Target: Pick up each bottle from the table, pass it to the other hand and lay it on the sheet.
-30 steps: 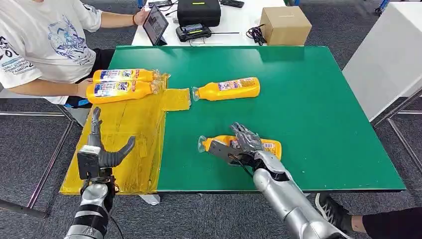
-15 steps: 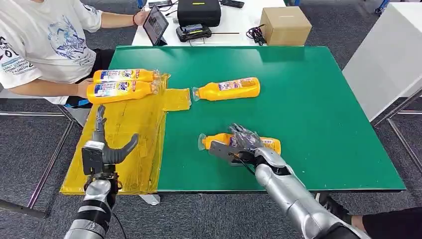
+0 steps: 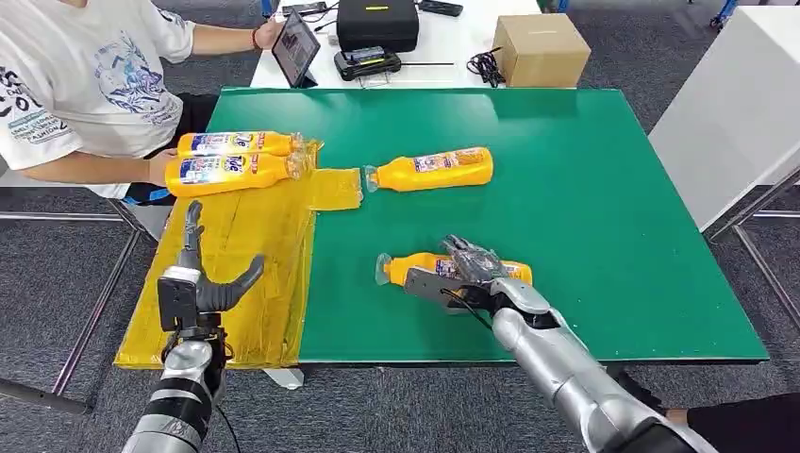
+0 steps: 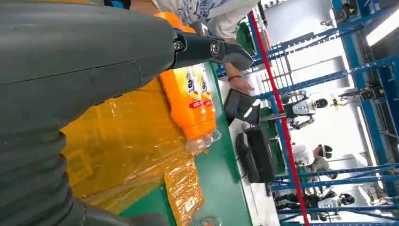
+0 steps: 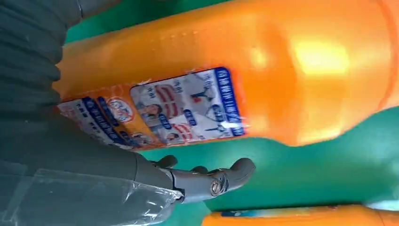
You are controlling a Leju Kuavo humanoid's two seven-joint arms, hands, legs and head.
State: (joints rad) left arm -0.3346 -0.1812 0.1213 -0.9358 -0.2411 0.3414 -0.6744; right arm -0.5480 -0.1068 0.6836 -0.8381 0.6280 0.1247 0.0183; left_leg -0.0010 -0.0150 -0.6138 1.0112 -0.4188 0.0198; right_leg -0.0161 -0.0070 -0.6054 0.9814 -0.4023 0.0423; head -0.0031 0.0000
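The near bottle (image 3: 455, 269) lies on its side at about 6 o'clock on the green surface (image 3: 604, 208), cap toward 9. The right hand (image 3: 467, 274) rests over its middle, fingers draped across the label; whether they truly clamp it I cannot tell. A loose hold on that round, slick body could let it roll or slip on lifting. The left hand (image 3: 198, 283) waits over the yellow sheet (image 3: 245, 245), fingers wide, holding nothing. Another bottle (image 3: 429, 170) lies toward 12; two bottles (image 3: 231, 160) rest on the sheet near a seated person (image 3: 75, 85).
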